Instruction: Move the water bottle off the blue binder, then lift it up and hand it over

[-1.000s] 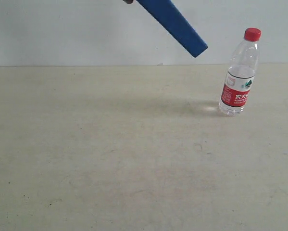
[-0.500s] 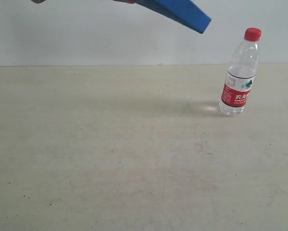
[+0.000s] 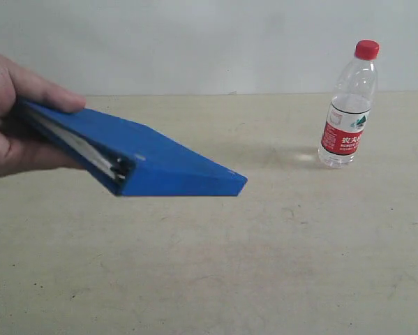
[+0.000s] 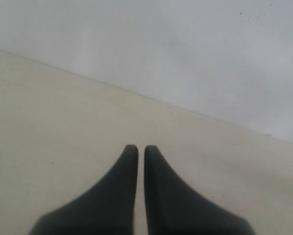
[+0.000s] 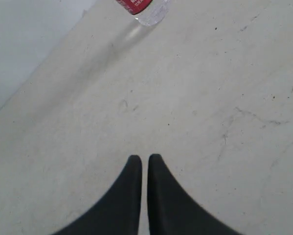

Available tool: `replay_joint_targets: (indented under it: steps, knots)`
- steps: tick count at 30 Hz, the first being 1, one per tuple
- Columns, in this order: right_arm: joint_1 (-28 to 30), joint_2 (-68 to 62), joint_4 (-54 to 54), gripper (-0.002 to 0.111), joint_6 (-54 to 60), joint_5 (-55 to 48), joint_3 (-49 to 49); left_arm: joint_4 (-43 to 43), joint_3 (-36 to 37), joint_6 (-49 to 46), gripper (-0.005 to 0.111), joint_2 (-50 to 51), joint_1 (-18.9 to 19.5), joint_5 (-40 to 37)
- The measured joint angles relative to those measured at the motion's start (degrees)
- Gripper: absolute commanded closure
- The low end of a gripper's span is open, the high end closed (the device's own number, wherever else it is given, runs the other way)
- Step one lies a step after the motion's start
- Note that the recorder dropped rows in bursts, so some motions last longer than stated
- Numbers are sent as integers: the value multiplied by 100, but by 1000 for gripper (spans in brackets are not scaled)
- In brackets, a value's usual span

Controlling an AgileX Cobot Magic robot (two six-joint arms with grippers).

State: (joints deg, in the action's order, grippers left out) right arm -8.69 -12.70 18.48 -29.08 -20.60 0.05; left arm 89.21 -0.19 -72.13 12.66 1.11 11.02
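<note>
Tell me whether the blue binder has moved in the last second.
Yes. The blue binder has come down and leftward, away from the standing water bottle; a hand grips its left end.

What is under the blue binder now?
Only bare beige table: a hand holds the flat blue binder tilted in the air. The clear red-capped water bottle stands apart. The strip behind the binder is hidden.

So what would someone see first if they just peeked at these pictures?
Most likely the bright blue binder, held slanting by a person's hand at the left of the exterior view. Next comes the water bottle with its red cap, standing upright on the table at the far right, apart from the binder. The left gripper and right gripper are both shut, holding nothing.
</note>
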Motion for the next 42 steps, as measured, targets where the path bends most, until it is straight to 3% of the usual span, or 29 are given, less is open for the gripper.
replay_joint_targets:
  steps: [3, 6, 11, 15, 20, 25, 27, 42]
  knots:
    - [0, 0, 21, 108, 137, 378, 0, 0, 0, 0, 102, 0, 0, 0]
    - [0, 0, 44, 108, 794, 1558, 0, 0, 0, 0, 102, 0, 0, 0]
    - [36, 356, -207, 108, 3329, 4753, 0, 0, 0, 0, 102, 0, 0, 0]
    - [367, 1163, -654, 108, 4493, 5304, 0, 0, 0, 0, 102, 0, 0, 0]
    - [743, 1243, -1291, 108, 3613, 4085, 0, 11, 18, 0, 102, -10, 0, 42]
    - [937, 1243, -1612, 108, 2798, 835, 13, 19, 18, 0, 102, -10, 0, 100]
    - [937, 1243, -1667, 108, 3007, 228, 13, 19, 18, 0, 102, -10, 0, 100]
    - [937, 1243, -1624, 108, 3374, -27, 13, 19, 18, 0, 102, -10, 0, 112]
